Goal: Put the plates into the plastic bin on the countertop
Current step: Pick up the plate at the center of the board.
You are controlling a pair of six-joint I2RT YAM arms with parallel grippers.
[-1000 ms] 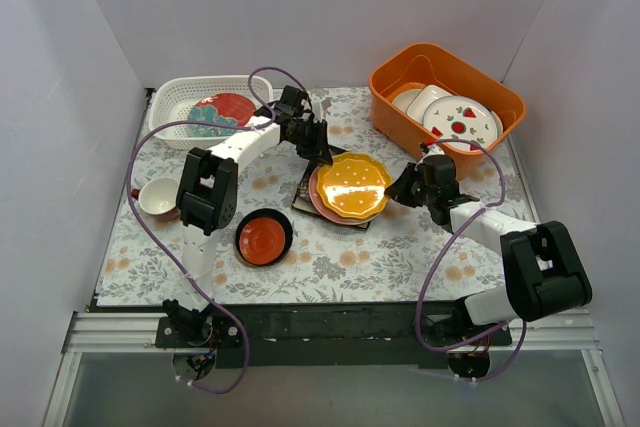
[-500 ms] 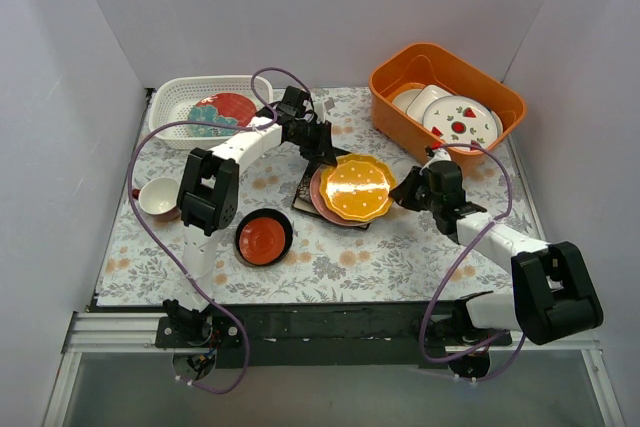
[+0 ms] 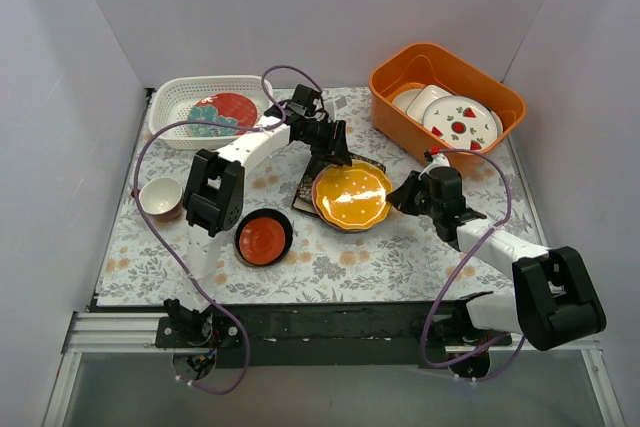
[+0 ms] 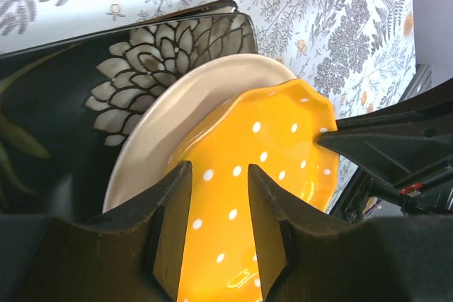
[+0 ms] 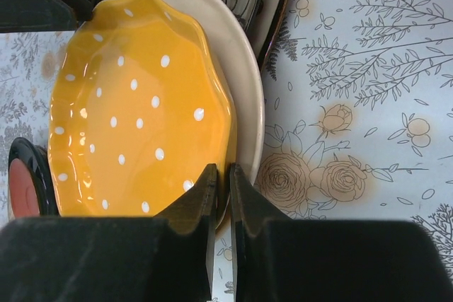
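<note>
The yellow scalloped dotted plate lies on top of a pale round plate and a dark floral square plate in the middle of the countertop. My right gripper is shut on the yellow plate's right rim. My left gripper is open just above the yellow plate's back left part. The white perforated bin at the back left holds the teal-and-red plate. A small red dish in a dark bowl sits at the front left.
An orange tub with white strawberry plates stands at the back right. A small white cup sits at the left edge. Purple cables loop over both arms. White walls close in the table on three sides.
My left gripper has moved slightly right, at the yellow plate's back left edge. The yellow plate has shifted slightly in my right gripper's hold.
</note>
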